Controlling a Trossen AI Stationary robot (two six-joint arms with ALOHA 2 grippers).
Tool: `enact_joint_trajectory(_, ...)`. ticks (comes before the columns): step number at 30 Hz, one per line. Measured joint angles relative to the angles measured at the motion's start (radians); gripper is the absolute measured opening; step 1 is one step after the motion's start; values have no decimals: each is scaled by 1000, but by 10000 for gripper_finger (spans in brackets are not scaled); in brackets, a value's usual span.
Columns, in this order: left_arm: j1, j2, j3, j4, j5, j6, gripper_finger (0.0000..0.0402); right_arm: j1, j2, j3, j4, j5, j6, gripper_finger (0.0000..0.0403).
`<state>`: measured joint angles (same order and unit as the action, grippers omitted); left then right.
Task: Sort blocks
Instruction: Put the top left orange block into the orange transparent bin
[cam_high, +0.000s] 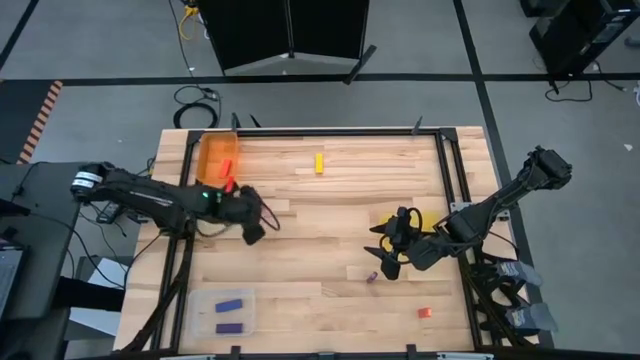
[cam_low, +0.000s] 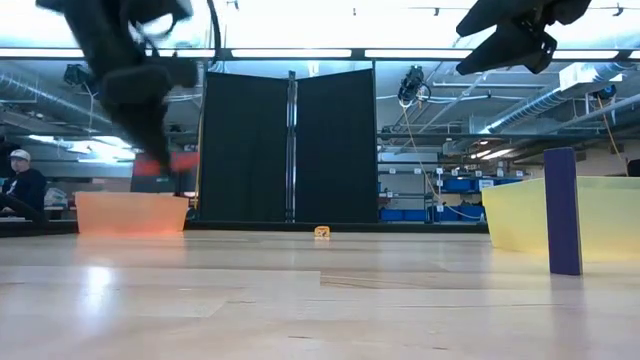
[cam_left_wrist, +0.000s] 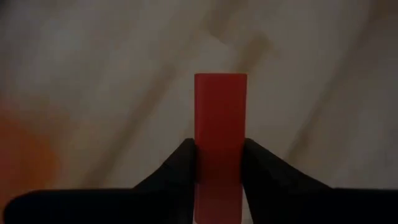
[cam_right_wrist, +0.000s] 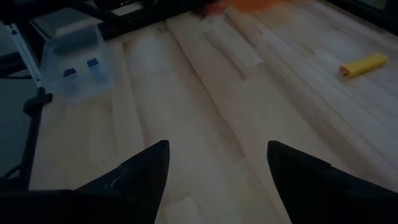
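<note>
My left gripper (cam_high: 229, 188) is shut on a red block (cam_left_wrist: 219, 118) just off the near edge of the orange tray (cam_high: 216, 152), above the table; the low view shows it (cam_low: 160, 163) higher than the tray's rim (cam_low: 130, 212). Another red block (cam_high: 226, 167) lies in that tray. My right gripper (cam_high: 386, 256) hangs open over the table's right half, next to the yellow tray (cam_high: 425, 220). On the table, a yellow block (cam_high: 319, 162) lies on its side, a purple block (cam_high: 371, 277) stands upright (cam_low: 562, 210), and a red block (cam_high: 424, 313) sits close to the near edge. My left gripper pinches the red block between its two fingers (cam_left_wrist: 184, 163), one on each long side at one end (cam_left_wrist: 219, 168). The other end sticks out past the fingertips. The block is lifted clear of the table and the tray.
A clear tray (cam_high: 225, 312) near the table's near left corner holds two purple blocks (cam_right_wrist: 79, 67). Bare wood lies between the two arms in the middle of the table. A dark frame runs along the table's edges. A person sits far off in the room (cam_low: 20, 185).
</note>
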<state>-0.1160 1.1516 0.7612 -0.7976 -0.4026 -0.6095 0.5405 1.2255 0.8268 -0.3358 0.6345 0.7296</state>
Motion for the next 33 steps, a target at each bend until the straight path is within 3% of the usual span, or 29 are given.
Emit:
enact_joint_trajectory(7, 133, -178, 84, -203, -199, -73, 101, 34, 40, 2, 14, -9, 8, 281)
enact_joint_trajectory(14, 375, -287, 83, -254, -211, -76, 101, 36, 191, 2, 99, -118, 0, 282)
enact_joint_trajectory(22, 627, -209, 83, -150, -150, 64, 101, 73, 309, 141, 95, -156, -67, 281)
enact_joint_trajectory(33, 941, 2, 83, -49, -19, 241, 101, 184, 325, 289, -78, -63, -74, 279)
